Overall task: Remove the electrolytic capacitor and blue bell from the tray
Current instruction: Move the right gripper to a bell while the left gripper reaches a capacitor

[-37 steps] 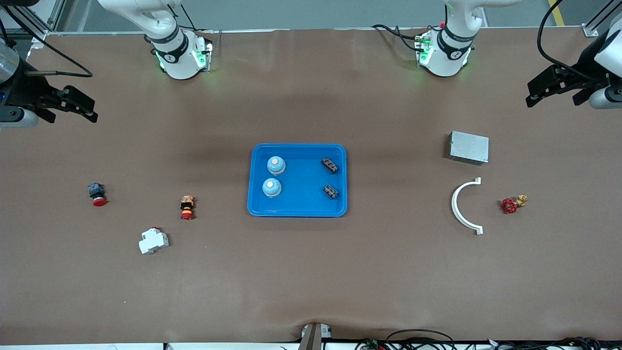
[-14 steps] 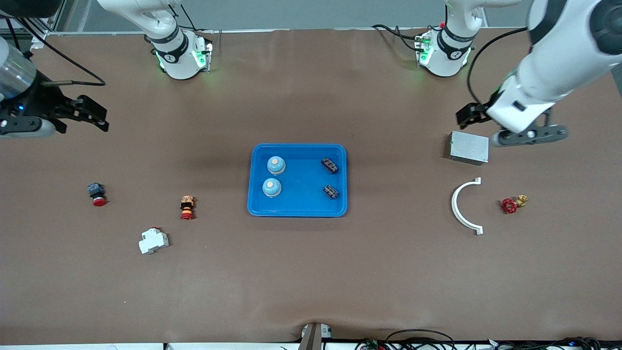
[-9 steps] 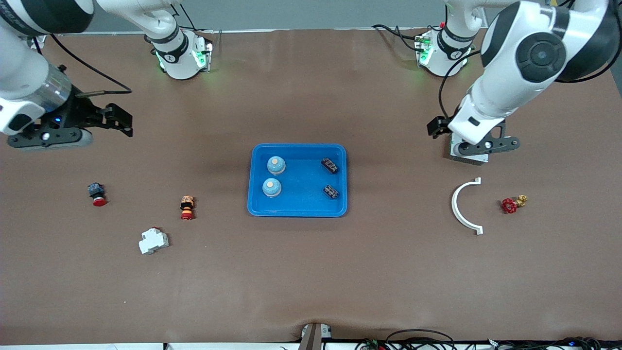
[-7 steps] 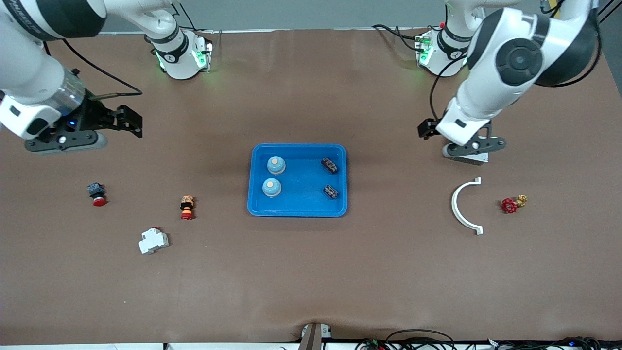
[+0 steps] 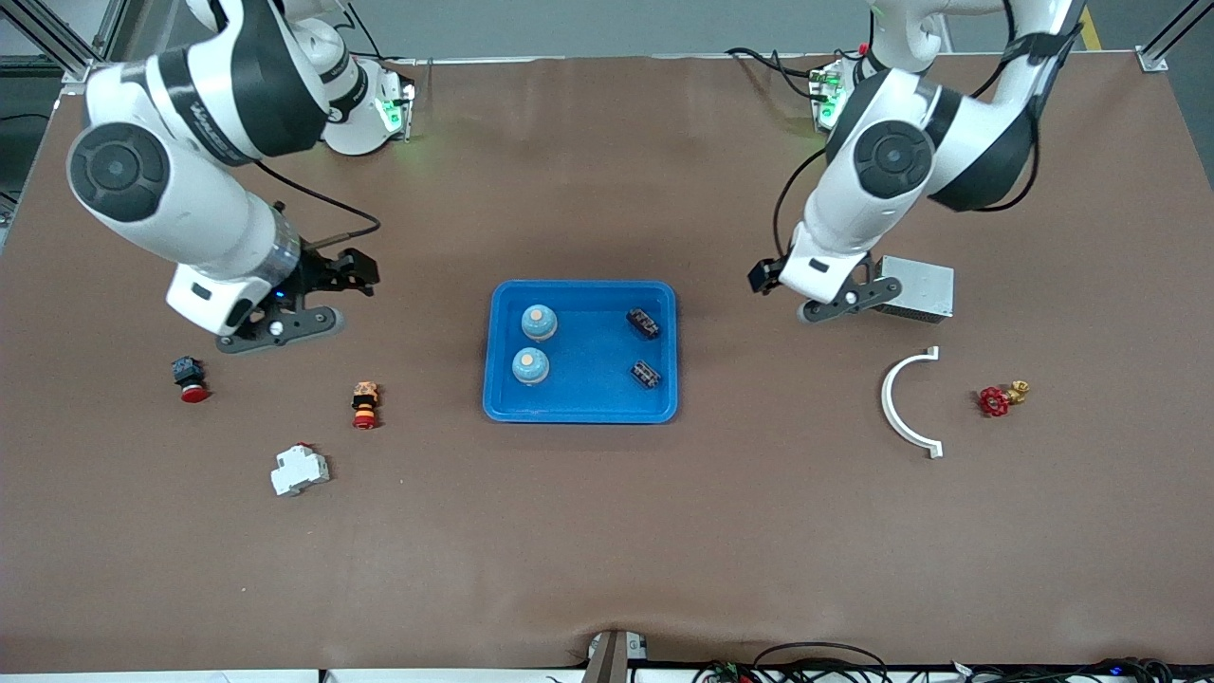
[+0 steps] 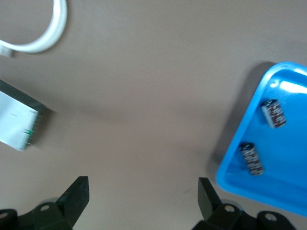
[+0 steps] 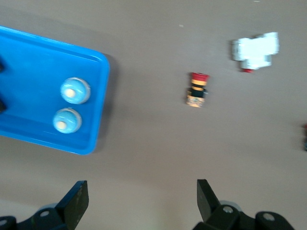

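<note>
A blue tray [image 5: 580, 410] is seen at the middle of the table, with 2 bells [image 5: 539, 323] [image 5: 531, 366] in its half toward the right arm's end and 2 capacitors [image 5: 644, 323] [image 5: 647, 374] in its half toward the left arm's end. The left gripper [image 5: 764, 276] is held over bare table between the tray and a grey metal box [image 5: 918, 286], fingers spread and nothing gripped. The right gripper [image 5: 358, 270] is held over bare table toward the right arm's end of the tray, likewise spread and empty. A white curved bracket [image 5: 896, 403] and a red valve [image 5: 996, 400] are found nearer the camera than the box. A red push button [image 5: 189, 378], a red-and-yellow switch [image 5: 365, 405] and a white circuit breaker [image 5: 300, 470] are laid out near the right arm's end.
</note>
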Robot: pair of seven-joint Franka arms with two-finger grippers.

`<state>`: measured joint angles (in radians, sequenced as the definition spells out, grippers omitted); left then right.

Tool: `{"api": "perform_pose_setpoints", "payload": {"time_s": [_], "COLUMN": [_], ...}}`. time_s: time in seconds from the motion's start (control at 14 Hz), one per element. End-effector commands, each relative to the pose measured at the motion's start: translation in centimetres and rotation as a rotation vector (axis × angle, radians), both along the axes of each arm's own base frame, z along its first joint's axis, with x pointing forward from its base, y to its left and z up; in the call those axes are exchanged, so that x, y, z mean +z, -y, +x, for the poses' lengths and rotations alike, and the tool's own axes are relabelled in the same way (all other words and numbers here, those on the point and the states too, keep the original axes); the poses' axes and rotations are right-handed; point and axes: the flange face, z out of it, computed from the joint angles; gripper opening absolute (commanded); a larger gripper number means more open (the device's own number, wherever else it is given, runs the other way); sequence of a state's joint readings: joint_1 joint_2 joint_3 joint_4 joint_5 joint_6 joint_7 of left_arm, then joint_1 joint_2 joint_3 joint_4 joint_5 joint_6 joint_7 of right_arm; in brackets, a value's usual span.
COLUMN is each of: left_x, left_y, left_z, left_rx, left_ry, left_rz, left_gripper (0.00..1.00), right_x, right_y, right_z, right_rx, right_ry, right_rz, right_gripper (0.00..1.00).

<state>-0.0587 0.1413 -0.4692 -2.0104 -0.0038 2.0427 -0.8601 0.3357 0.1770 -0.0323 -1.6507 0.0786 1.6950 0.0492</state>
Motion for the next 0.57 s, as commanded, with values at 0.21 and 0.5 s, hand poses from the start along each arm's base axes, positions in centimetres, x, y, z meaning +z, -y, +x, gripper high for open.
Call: {"api": "perform_pose_setpoints", "payload": {"time_s": [0.21, 0.5], "left_x": [-6.3, -9.0], "left_y": [6.0, 10.1], "left_z": [-0.3, -0.3], "left_rx": [0.243, 0.353], "left_ry": [-0.005, 0.013], "left_rz": [-0.051, -0.12], "left_gripper": [0.91, 0.82], "right_x": [-0.5, -2.8], "right_y": [-0.8, -3.1], "right_z": [3.0, 3.6], "right_rx": [-0.039, -0.066], "right_ry": [0.106, 0.084], "right_rz": [0.087, 0.03], "right_gripper": [1.0, 1.0]}}
